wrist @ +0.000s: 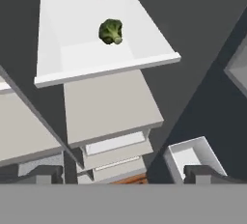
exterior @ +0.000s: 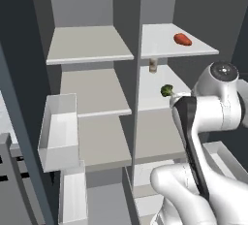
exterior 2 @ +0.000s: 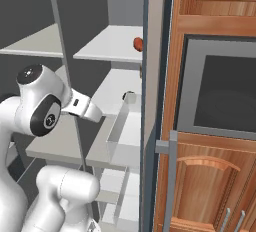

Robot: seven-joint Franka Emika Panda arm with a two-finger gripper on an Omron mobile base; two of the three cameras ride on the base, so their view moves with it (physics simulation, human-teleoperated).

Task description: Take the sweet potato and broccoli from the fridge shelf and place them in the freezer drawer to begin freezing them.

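The broccoli [wrist: 111,31] lies on a white fridge shelf [wrist: 72,61], dark green with a paler stem; it also shows in the left base view as the broccoli [exterior: 166,90]. One shelf higher rests the orange-red sweet potato [exterior: 182,39], half cut off by the fridge wall as the sweet potato [exterior 2: 137,44]. My gripper [wrist: 124,174] hangs open in front of the shelves, well short of the broccoli, with nothing between its fingertips [wrist: 48,174]. Pale drawers [wrist: 116,143] sit below the shelves; I cannot tell which is the freezer drawer.
A small brownish bottle [exterior: 153,65] stands behind the broccoli. White door bins [exterior: 58,132] hang on the left door, another bin [wrist: 193,155] on the right. A centre divider [exterior: 135,98] splits the fridge. A wooden cabinet with an oven [exterior 2: 220,96] stands to the right.
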